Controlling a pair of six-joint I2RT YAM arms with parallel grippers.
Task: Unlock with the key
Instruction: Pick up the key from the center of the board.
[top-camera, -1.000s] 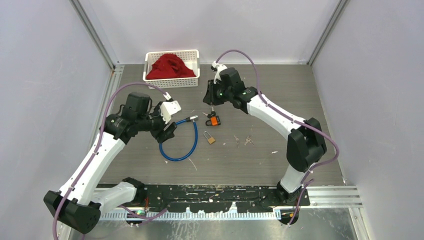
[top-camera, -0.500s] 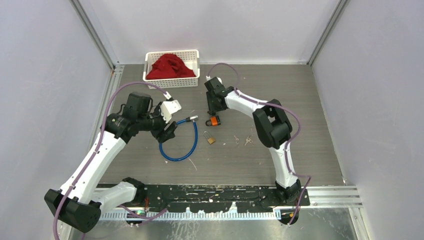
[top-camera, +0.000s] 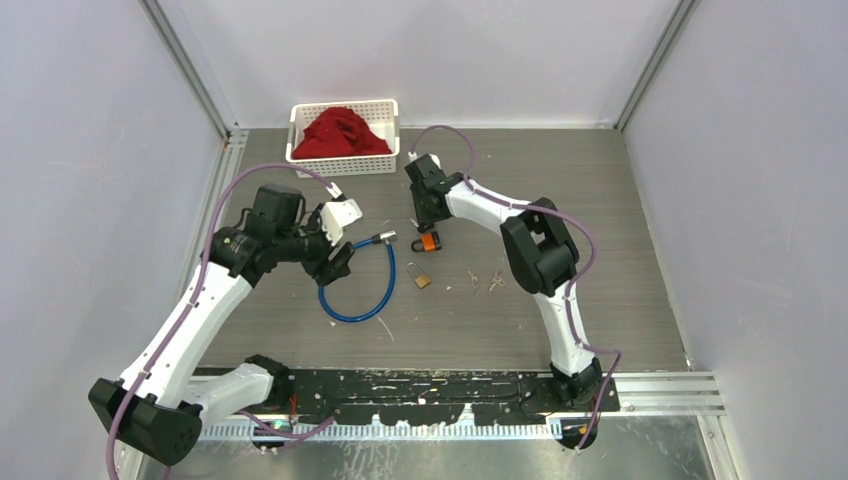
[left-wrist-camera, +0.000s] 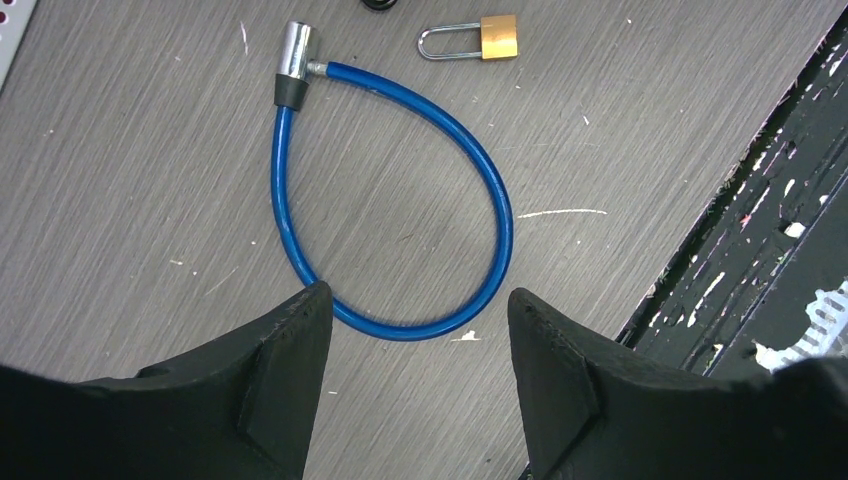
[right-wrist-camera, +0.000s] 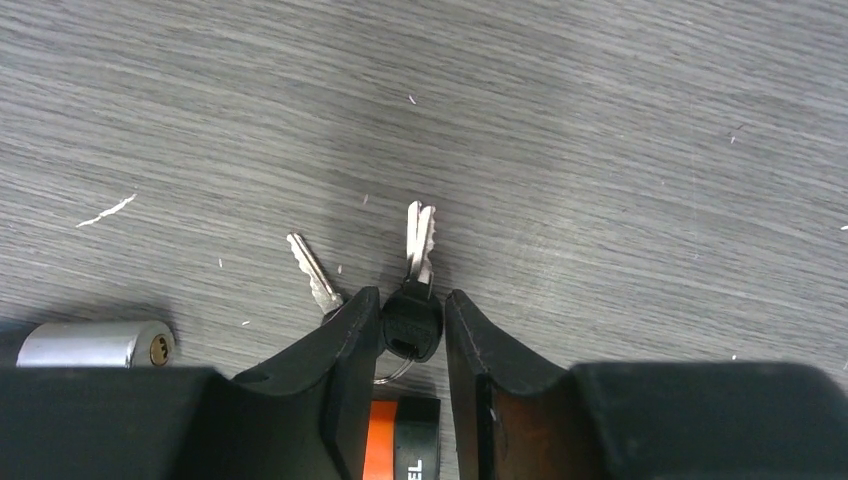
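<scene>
Key and locks, left to right: left claw, spread wide and empty, hovers over the blue cable lock; brass padlock alongside; right claw, lowered within the last second, now closes on the key's black head on the worktop beside the orange padlock; pickup likely next.

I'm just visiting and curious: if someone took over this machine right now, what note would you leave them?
Right hand: closing on the black key.
Left hand: open, empty, above the blue cable lock.
Orange padlock sits beside the right hand; brass padlock lies near the cable lock.
Done: key reached.
Left: put it in a lock and turn it.
</scene>
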